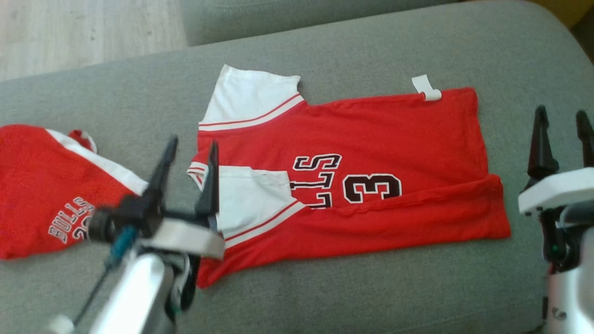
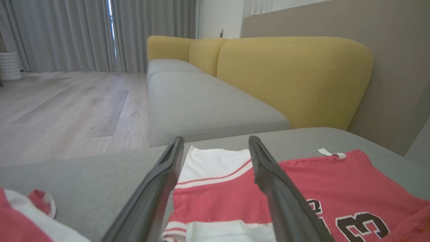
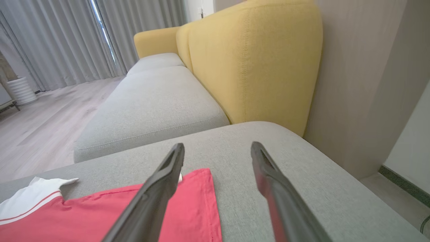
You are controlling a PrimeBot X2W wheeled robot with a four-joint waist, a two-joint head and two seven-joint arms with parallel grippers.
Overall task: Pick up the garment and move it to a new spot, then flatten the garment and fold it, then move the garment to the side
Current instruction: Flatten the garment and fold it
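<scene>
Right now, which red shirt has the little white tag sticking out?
The spread-out shirt in the middle: its white tag pokes from the far edge. The crumpled shirt on the left shows none.

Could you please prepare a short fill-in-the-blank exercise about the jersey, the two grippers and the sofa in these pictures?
1. The jersey lying on the grey cushion is red with ____ sleeves.
2. The digit showing on it is ____.
3. The left gripper and the right gripper are both ____.
4. The sofa backrest is ____.
Missing words: white; 3; open; yellow.
</scene>
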